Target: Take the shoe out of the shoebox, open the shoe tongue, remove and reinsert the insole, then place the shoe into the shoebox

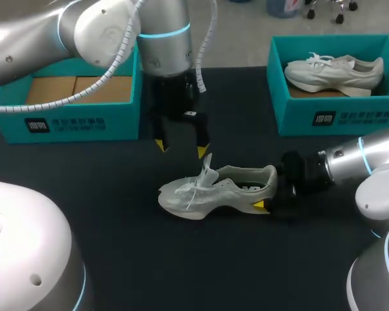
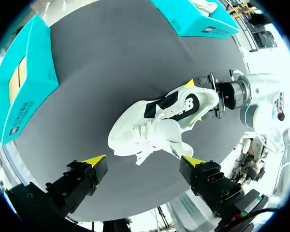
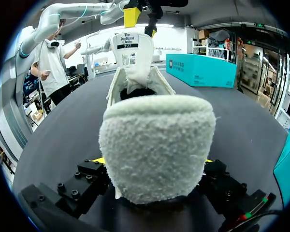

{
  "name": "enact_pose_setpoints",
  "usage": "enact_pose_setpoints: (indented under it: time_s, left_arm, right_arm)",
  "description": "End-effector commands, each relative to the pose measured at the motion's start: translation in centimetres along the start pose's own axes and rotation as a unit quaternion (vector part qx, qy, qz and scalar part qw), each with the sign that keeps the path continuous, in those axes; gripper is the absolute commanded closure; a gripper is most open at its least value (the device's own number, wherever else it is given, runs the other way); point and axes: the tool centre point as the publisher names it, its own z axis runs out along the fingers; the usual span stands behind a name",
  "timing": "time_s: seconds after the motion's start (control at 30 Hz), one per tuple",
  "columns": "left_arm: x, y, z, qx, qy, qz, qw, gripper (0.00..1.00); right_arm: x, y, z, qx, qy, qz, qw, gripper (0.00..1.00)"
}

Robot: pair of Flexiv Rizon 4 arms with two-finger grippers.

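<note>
Sneaker [image 1: 214,191] is gripped at the heel by the right pincer [image 1: 269,194]; the left pincer [image 1: 181,149] is held wide above the tongue [image 1: 207,167].

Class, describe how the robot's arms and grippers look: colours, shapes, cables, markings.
Left arm and right arm: rounded silver-grey tubes with glowing cyan rings; a white coiled cable runs along the left. Left gripper and right gripper: black, blocky, yellow-tipped.

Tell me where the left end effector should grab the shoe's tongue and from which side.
Pinch the tongue by its free top edge, coming straight down. It stands up out of the shoe, and the open left end effector hangs above it. The right end effector grips the heel, likely steadying the pull.
</note>
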Motion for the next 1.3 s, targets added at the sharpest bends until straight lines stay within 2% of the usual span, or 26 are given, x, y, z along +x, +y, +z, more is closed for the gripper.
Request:
enact_pose_setpoints:
  time_s: [0.03, 0.13, 0.17, 0.23, 0.37, 0.47, 0.5, 0.53, 0.57, 0.6, 0.67, 0.73, 1.2, 1.3]
  left_arm:
    - [0.1, -0.6, -0.1, -0.043, -0.004, 0.255, 0.966, 0.00]
    - [0.1, -0.6, -0.1, -0.043, -0.004, 0.255, 0.966, 0.00]
    - [0.8, -0.5, -0.3, -0.005, 0.014, 0.295, 0.956, 0.00]
    - [1.5, -1.0, -0.7, 0.025, 0.000, 0.307, 0.951, 0.00]
    - [2.6, -2.2, -1.1, 0.045, 0.007, 0.390, 0.920, 0.00]
    - [3.5, -3.0, -1.5, 0.048, -0.002, 0.413, 0.909, 0.00]
    - [3.8, -3.2, -1.6, 0.057, 0.001, 0.423, 0.904, 0.14]
    - [4.0, -3.4, -1.8, 0.060, 0.005, 0.429, 0.901, 0.58]
    - [4.3, -3.7, -1.8, 0.057, 0.000, 0.435, 0.899, 0.91]
    - [4.6, -3.9, -1.9, 0.060, -0.004, 0.440, 0.896, 1.00]
    - [5.5, -4.5, -2.0, 0.067, 0.003, 0.464, 0.883, 1.00]
    - [6.4, -4.9, -1.9, 0.059, 0.020, 0.478, 0.876, 1.00]
    - [6.4, -4.9, -1.9, 0.059, 0.020, 0.478, 0.876, 1.00]
    - [7.2, -5.2, -0.8, 0.069, 0.025, 0.510, 0.857, 1.00]
  right_arm:
    - [0.0, -0.5, 0.6, 0.001, 0.000, 0.000, 1.000, 1.00]
    - [0.0, -0.5, 0.6, 0.001, 0.000, 0.000, 1.000, 1.00]
    - [0.0, -0.5, 0.6, 0.001, 0.000, 0.000, 1.000, 1.00]
    - [0.0, -0.5, 0.6, 0.001, 0.000, 0.000, 1.000, 1.00]
    - [0.0, -0.5, 0.6, 0.001, 0.000, 0.000, 1.000, 1.00]
    - [0.0, -0.5, 0.6, 0.001, 0.000, 0.000, 1.000, 1.00]
    - [0.0, -0.5, 0.6, 0.001, 0.000, 0.000, 1.000, 1.00]
    - [0.0, -0.5, 0.6, 0.001, 0.000, 0.000, 1.000, 1.00]
    - [0.0, -0.5, 0.6, 0.001, 0.000, 0.000, 1.000, 1.00]
    - [0.0, -0.5, 0.6, 0.001, 0.000, 0.000, 1.000, 1.00]
    - [0.0, -0.5, 0.6, 0.001, 0.000, 0.000, 1.000, 1.00]
    - [0.0, -0.5, 0.6, 0.001, 0.000, 0.000, 1.000, 1.00]
    - [0.0, -0.5, 0.6, 0.001, 0.000, 0.000, 1.000, 1.00]
    - [0.0, -0.5, 0.6, 0.001, 0.000, 0.000, 1.000, 1.00]
